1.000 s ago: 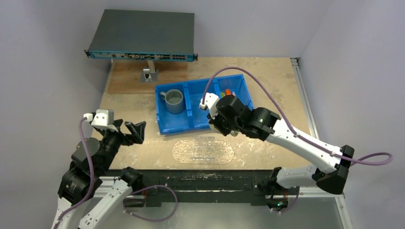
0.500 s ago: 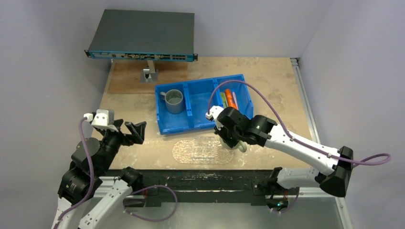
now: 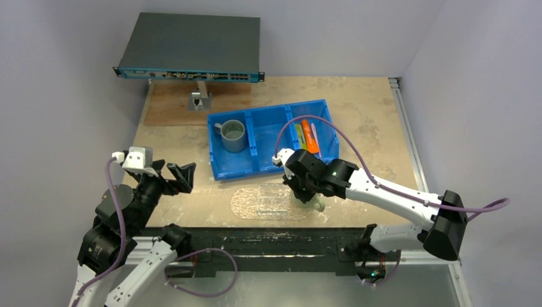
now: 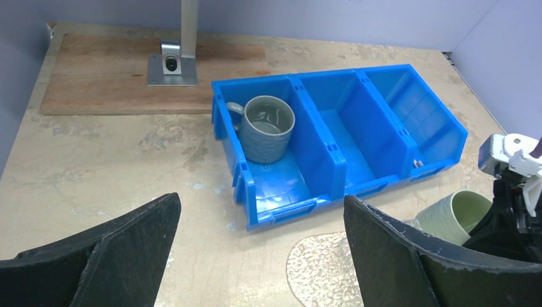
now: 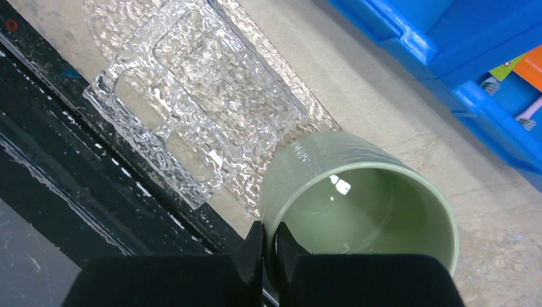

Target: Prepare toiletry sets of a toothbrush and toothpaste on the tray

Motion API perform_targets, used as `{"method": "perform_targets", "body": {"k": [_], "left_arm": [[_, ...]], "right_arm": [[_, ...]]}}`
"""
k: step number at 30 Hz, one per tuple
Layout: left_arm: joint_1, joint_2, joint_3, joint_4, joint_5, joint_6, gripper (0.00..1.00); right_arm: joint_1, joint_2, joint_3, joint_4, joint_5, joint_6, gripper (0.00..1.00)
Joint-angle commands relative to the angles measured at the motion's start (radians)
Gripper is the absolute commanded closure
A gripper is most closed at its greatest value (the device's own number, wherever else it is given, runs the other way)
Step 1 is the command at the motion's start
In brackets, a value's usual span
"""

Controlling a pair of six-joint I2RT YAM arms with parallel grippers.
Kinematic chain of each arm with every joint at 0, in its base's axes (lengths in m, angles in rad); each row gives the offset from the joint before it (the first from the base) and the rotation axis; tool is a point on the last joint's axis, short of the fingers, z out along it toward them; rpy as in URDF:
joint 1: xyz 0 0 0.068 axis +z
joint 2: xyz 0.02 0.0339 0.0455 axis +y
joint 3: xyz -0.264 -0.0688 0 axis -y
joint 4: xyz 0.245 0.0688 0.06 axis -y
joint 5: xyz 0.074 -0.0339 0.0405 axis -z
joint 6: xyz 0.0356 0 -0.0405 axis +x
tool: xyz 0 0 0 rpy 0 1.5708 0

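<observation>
Right wrist: pinching mug (image 5: 358,192) rim with right gripper (image 5: 268,233) over tray (image 5: 192,83) end; left gripper (image 4: 261,204) spread wide, empty. Tubes (image 3: 310,137) and brushes (image 5: 529,117) lying in bin (image 3: 255,169). Might drop mug from thin rim pinch, knocking tray

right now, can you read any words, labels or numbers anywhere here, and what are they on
No text is readable in any view.
On the network switch, front-panel markings are too small to read.
On the orange tube and green tube, any print is too small to read.
On the pale-green mug and blue bin, no lettering seen.
</observation>
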Motion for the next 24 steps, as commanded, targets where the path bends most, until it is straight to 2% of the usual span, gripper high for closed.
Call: {"method": "perform_targets", "body": {"k": [1, 24], "left_arm": [[0.007, 0.004, -0.004, 0.023, 0.006, 0.015, 0.0], [0.007, 0.004, -0.005, 0.024, 0.002, 0.014, 0.0]], "right_arm": [[0.005, 0.01, 0.005, 0.101, 0.009, 0.026, 1.0], [0.011, 0.071, -0.04, 0.155, 0.003, 0.108, 1.0]]}}
